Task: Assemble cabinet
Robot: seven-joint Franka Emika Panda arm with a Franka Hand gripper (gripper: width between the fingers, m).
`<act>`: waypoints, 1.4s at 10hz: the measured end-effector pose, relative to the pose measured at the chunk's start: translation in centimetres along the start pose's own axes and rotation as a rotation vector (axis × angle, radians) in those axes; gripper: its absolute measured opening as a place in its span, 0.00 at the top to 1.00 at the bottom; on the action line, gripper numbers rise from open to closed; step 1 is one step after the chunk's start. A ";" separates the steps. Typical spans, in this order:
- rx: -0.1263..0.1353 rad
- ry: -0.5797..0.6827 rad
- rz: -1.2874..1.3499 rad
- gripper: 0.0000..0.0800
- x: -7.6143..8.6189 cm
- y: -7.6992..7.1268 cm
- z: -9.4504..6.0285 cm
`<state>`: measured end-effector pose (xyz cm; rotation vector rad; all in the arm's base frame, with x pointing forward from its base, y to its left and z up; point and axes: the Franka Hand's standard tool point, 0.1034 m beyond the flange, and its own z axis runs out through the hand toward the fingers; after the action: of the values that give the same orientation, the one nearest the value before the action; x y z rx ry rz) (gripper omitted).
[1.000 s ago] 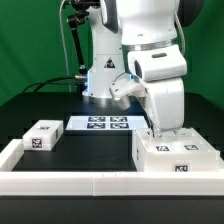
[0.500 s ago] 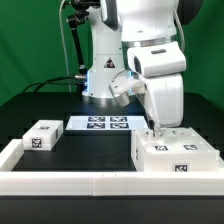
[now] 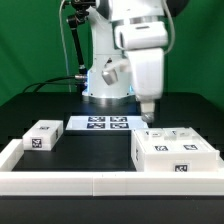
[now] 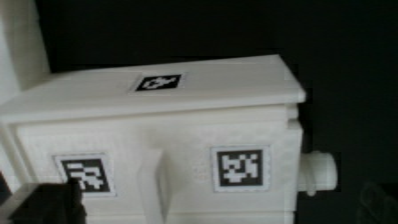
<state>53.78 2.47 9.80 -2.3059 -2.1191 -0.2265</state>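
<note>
The cabinet, a large white box with black-and-white tags, stands at the exterior view's right, inside the rail. A smaller white tagged block lies at the exterior view's left. My gripper hangs just above the cabinet's back left corner and holds nothing. In the wrist view the cabinet fills the picture, with tags on its top and side and a round peg on one side. Two dark fingers show at the edge, clear of the cabinet. The jaws look spread apart.
The marker board lies flat between the small block and the cabinet, in front of the robot base. A low white border rail runs along the front and the sides. The table is black.
The arm has lifted off the cabinet's top and moved up and toward the exterior view's left. The cabinet and the small block have not moved.
</note>
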 end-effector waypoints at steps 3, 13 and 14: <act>-0.057 0.003 0.137 0.00 -0.6 -3.0 0.0; -0.111 0.083 0.871 0.00 -0.9 -5.7 1.1; -0.116 0.097 0.967 0.00 -0.6 -5.9 1.2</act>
<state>47.96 2.48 7.93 -2.9643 -0.7745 -0.4174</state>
